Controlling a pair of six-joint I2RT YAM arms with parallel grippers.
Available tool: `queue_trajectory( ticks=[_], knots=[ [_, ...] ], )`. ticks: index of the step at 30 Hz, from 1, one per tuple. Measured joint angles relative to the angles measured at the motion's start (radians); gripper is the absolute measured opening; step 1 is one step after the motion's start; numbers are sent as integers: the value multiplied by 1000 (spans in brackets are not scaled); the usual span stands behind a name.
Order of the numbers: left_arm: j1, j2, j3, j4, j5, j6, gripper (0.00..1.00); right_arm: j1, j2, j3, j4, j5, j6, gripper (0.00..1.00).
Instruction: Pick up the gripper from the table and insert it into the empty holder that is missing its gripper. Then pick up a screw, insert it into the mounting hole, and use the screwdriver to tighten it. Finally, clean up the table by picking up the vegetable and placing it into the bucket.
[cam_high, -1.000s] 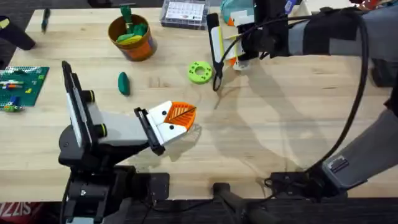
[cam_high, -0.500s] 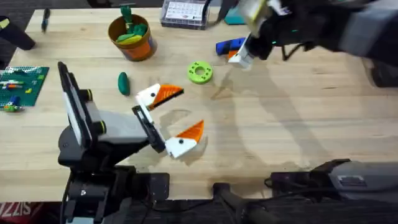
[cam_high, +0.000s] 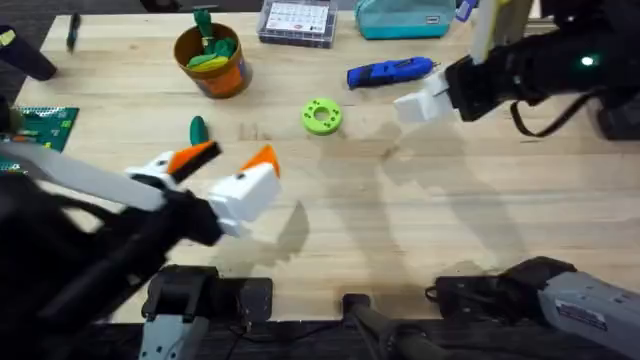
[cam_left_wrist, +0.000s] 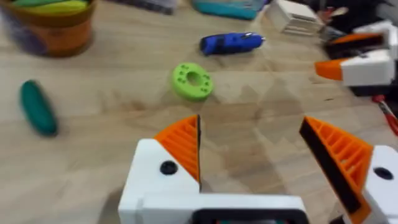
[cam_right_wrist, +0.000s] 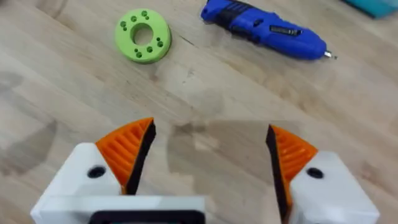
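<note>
Wooden tabletop (cam_high: 420, 230) spreads bare across its middle and right half, giving broad open room between the two arms, while most objects sit along the far edge. Left gripper (cam_high: 220, 170) hangs over the left-centre of the table with its white, orange-tipped fingers spread wide and nothing between them; the left wrist view shows the same gap (cam_left_wrist: 249, 155) over bare wood. Right gripper (cam_right_wrist: 208, 152) is also spread wide and empty, held above the wood near the far right, just beside the screwdriver. Close to the far edge lies the teal zip pouch (cam_high: 405, 18), with a clear parts box (cam_high: 295, 20) to its left. Orange bucket (cam_high: 210, 58), holding yellow and green toy pieces, stands at the far left. Blue screwdriver (cam_high: 390, 72) lies on its side in front of the pouch, its bit pointing right. Bright green ring-shaped disc (cam_high: 321, 116) rests near the centre, well apart from the bucket. Dark green vegetable (cam_high: 197, 129) lies on the table just in front of the bucket, beside the left gripper's finger
</note>
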Motion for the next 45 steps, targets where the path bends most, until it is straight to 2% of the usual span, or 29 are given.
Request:
queue_trajectory(
  ticks=[3,7,9,13,17,21,24,28,35,45],
  knots=[
    [0,164,187,-193,-88,12,985,0,-39,0,-50,0,74,994],
    [0,448,428,-421,-188,78,985,-2,-94,2,-143,0,125,994],
    [0,590,530,-496,-219,112,985,-7,-116,15,-196,0,138,994],
    [0,829,661,-555,-251,149,985,-36,-136,79,-279,0,150,994],
    [0,1009,682,-482,-280,165,985,-52,-140,111,-275,0,158,994],
    [6,1174,682,-431,-361,168,986,-52,-140,111,-282,0,161,994],
    [36,1282,682,-397,-420,164,986,-52,-139,111,-282,0,161,994],
    [96,1403,682,-310,-463,161,986,-52,-140,111,-282,0,162,994],
    [150,1555,682,-182,-490,166,985,-52,-140,111,-282,0,162,994],
    [202,1633,682,-87,-493,166,985,-52,-139,111,-282,0,162,994]
  ],
)
